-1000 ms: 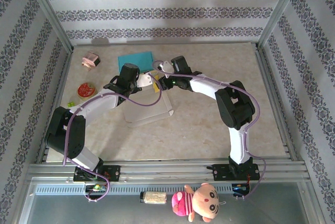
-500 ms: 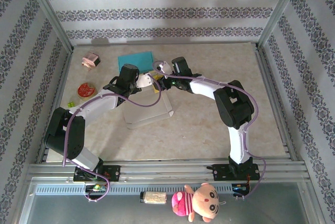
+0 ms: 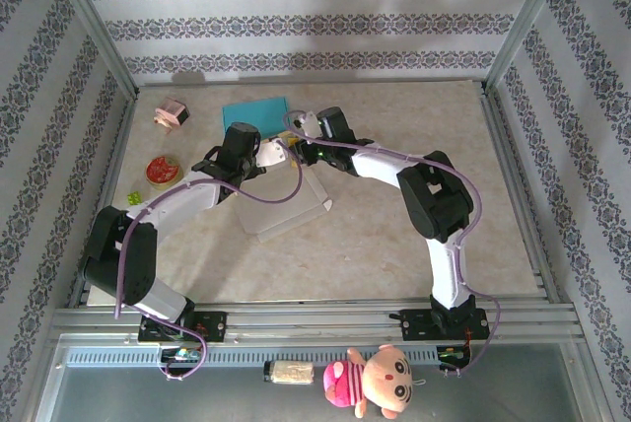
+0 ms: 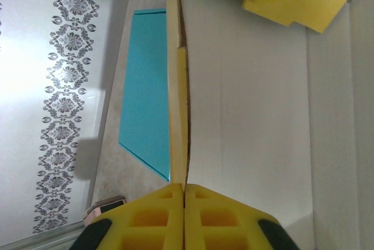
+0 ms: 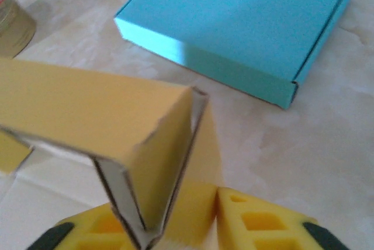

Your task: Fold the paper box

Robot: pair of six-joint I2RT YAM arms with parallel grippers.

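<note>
The paper box point(image 3: 286, 203), white inside and yellow outside, lies partly unfolded in the middle of the table. My left gripper point(image 3: 258, 154) is at its far left edge. In the left wrist view the left gripper point(image 4: 184, 188) is shut on a thin upright yellow flap point(image 4: 177, 104), with the box's white inner face point(image 4: 251, 121) to the right. My right gripper point(image 3: 296, 151) is at the far edge beside it. In the right wrist view the right gripper point(image 5: 175, 215) pinches a folded yellow wall of the paper box point(image 5: 105, 121).
A flat teal box point(image 3: 256, 111) lies just behind both grippers, close to the flap point(image 4: 146, 86) point(image 5: 251, 28). A pink toy point(image 3: 171, 113), a red round item point(image 3: 162, 168) and a small green piece point(image 3: 133, 195) sit at the far left. Patterned walls enclose the table.
The right gripper's jaws have closed in on the box's folded wall. The right arm has shifted slightly left and the box sheet's near right corner has moved. The left gripper stays on its flap.
</note>
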